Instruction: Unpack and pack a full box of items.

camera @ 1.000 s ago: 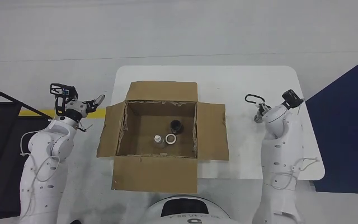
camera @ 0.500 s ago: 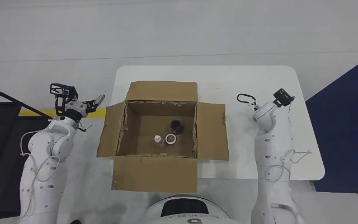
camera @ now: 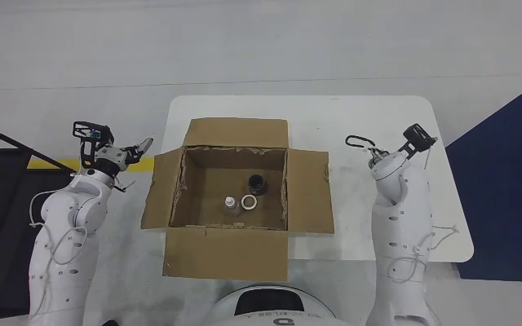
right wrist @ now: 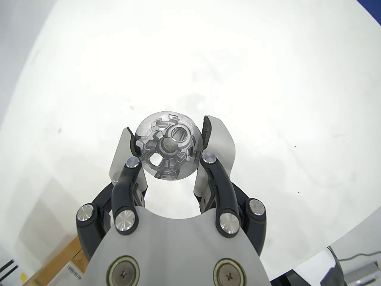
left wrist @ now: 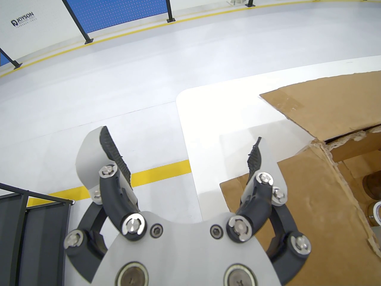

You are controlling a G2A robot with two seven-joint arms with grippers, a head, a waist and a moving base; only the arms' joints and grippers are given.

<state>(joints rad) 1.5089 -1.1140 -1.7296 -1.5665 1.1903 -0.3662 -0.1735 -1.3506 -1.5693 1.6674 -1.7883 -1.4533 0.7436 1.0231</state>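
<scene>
An open cardboard box (camera: 235, 130) stands at the table's left end with its flaps spread. On its floor lie a dark cylinder (camera: 255, 180), a white ring (camera: 249, 201) and a small white-capped item (camera: 231, 201). My right gripper (camera: 363, 150) is over the white table right of the box, shut on a round grey metal part (right wrist: 168, 147) with cut-outs; its pads (right wrist: 207, 129) press both sides of it. My left gripper (left wrist: 181, 138) hangs open and holds nothing, off the table's left edge beside the box's left flap (left wrist: 297, 209). The same gripper is in the top view (camera: 134, 151).
The white table (camera: 367, 114) has bare surface to the right of the box and along the far edge. A yellow floor line (left wrist: 160, 169) and a dark rack (left wrist: 32, 224) lie left of the table. Blue and white panels stand in the room behind.
My right gripper has closed on the metal part. The left arm has kept still.
</scene>
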